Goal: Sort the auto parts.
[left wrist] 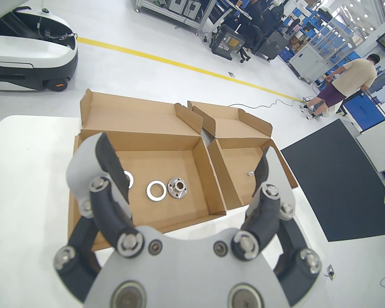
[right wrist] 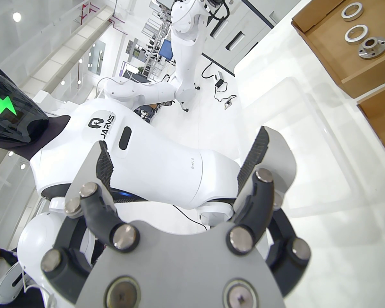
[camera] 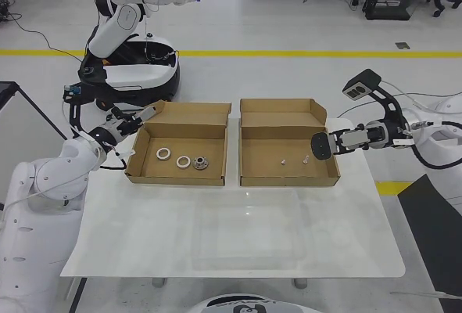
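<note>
We judge the sorting to be at or close to its end: every part we can see already lies in a box, and neither gripper carries anything. The left gripper [left wrist: 183,149] hangs at the outer edge of the left box [camera: 176,181] with its fingers [left wrist: 110,168] spread wide and empty. That box's parts lie just beyond and below the fingertips. One of the rings [left wrist: 156,190] is in plain sight, its twin is partly hidden behind one finger, and the hub [left wrist: 177,188] sits just beside the nearer ring. The right gripper [right wrist: 183,142] is also released and empty, at the outer edge of the right box [camera: 289,181]. Its fingertips point across the table [camera: 238,235] rather than down into the box, so the screws [camera: 283,163] lie off to one side of them, near but not between them. As we count, there are two boxes, two rings, one hub and two screws, five parts in all. As for the next move, we see no loose part waiting near either pair of fingers, so it may call only for drawing both arms back. If the hub is meant to be kept apart from the rings, the left fingers would have to come down astride its raised collar and close without nudging the ring beside it.
</note>
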`<move>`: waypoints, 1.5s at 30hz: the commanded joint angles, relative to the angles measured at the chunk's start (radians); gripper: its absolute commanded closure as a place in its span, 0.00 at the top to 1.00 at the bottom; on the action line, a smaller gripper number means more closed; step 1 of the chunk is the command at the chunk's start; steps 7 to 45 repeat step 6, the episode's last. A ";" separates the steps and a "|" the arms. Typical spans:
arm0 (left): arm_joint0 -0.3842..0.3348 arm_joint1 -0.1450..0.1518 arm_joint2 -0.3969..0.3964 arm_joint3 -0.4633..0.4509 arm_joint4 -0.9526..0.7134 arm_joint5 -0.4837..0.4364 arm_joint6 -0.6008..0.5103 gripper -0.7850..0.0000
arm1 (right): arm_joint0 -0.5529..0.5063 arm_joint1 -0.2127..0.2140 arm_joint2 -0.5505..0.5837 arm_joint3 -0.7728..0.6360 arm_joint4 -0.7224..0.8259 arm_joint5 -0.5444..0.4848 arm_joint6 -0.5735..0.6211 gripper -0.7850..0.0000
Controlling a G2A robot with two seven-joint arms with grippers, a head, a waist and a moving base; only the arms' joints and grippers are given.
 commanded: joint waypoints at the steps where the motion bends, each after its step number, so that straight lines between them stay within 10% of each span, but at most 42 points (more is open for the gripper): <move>1: 0.000 0.000 0.000 0.000 0.000 0.000 0.000 1.00 | 0.000 0.000 0.000 0.000 0.000 0.000 0.000 1.00; 45: 0.000 0.000 0.000 0.000 0.000 0.000 0.000 1.00 | 0.000 0.000 0.000 0.000 0.000 0.000 0.000 1.00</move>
